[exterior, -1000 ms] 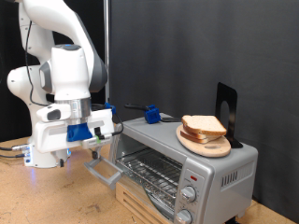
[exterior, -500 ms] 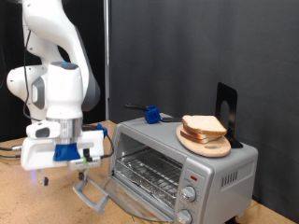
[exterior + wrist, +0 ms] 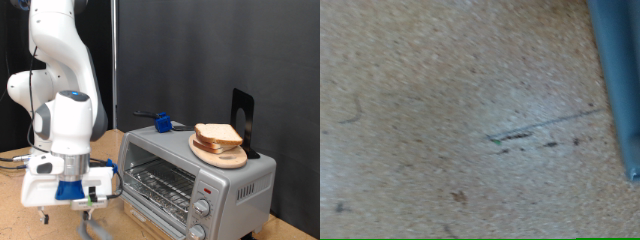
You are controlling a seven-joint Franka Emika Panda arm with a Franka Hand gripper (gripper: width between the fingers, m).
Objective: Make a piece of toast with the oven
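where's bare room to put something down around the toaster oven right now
Bare wooden tabletop shows at the exterior view's left, beside the white robot arm's gripper. On the silver-grey toaster oven, the roof stretch between the blue block and the round wooden plate of stacked bread slices has the dark end of a utensil lying on it. In front of the oven is crowded by the gripper.

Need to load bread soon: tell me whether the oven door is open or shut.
Open. The oven shows its wire rack uncovered, and the door hangs down by the gripper, low at the exterior view's bottom.
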